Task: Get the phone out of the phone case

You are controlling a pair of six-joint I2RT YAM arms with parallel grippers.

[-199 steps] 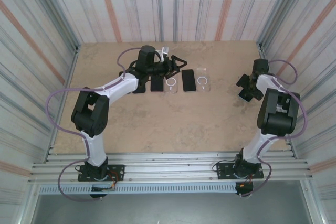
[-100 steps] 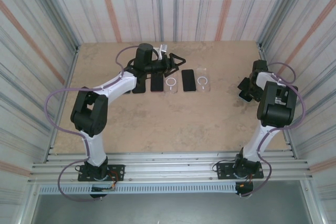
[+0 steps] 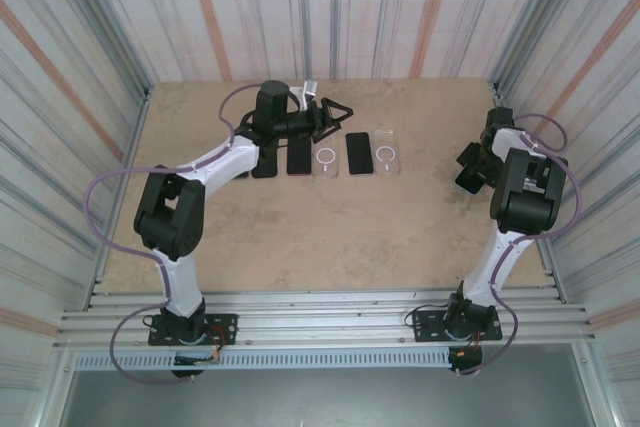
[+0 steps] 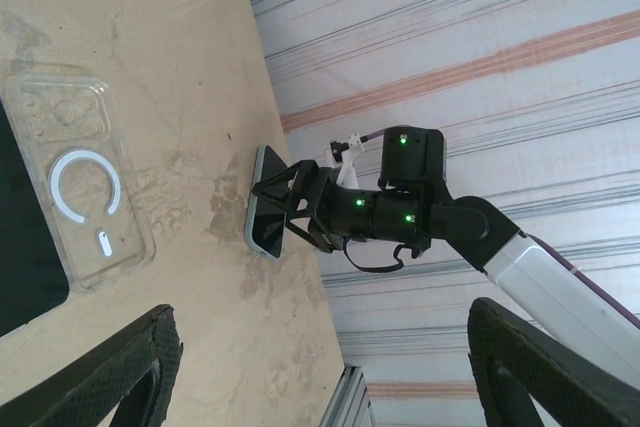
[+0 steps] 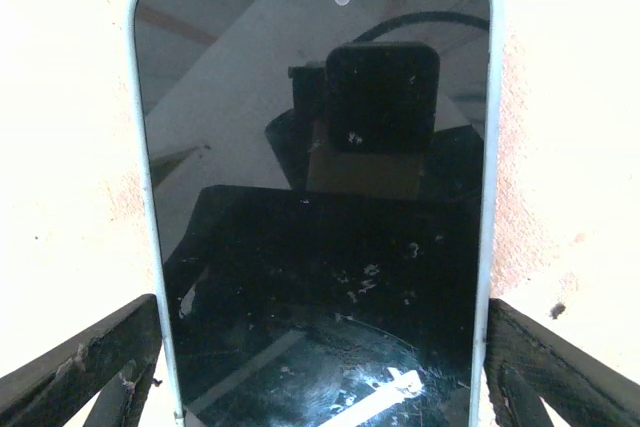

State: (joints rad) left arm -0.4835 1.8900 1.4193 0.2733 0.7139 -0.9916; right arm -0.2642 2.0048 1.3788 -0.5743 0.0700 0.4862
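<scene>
Centring the right gripper (image 5: 320, 327) squarely across the phone (image 5: 315, 197) — jaws astride its phone case (image 5: 492, 147), clamped or not unclear — with the left gripper (image 4: 320, 337) open, empty, ready to peel.

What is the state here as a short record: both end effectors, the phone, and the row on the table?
left end effector: open, nothing between its fingers, at the far side of the row
right end effector: fingers flank the phone; grip unclear
phone: screen toward the right wrist camera
row: dark phone between clear case and second clear case
</scene>
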